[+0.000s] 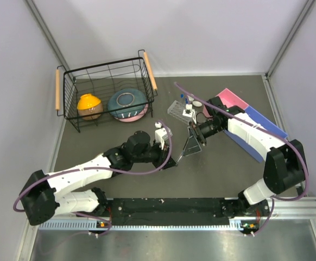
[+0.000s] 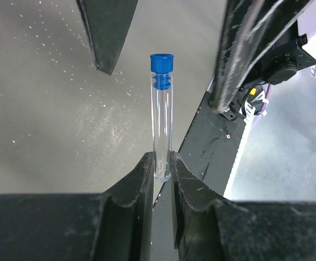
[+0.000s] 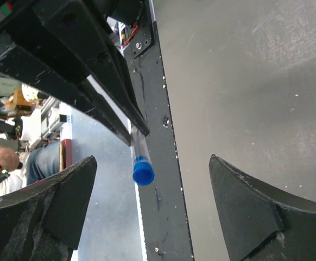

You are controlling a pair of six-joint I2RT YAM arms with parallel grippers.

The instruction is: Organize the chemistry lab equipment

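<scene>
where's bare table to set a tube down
Bare table between the left arm and right arm, before the rail; also between the wire basket and left arm. Crowded by the tube rack, where left claw and right claw meet.

The left arm (image 1: 82, 176) stretches low from its near-left base toward the middle, and the left tool (image 2: 162, 163) is pinched narrow on the bottom end of a tube (image 2: 162, 109) that sticks out past its fingertips. The right arm (image 1: 256, 138) rises from its near-right base and folds back leftward. The right tool (image 3: 150, 163) faces the left one, jaws spread wide and gripping nothing.
</scene>
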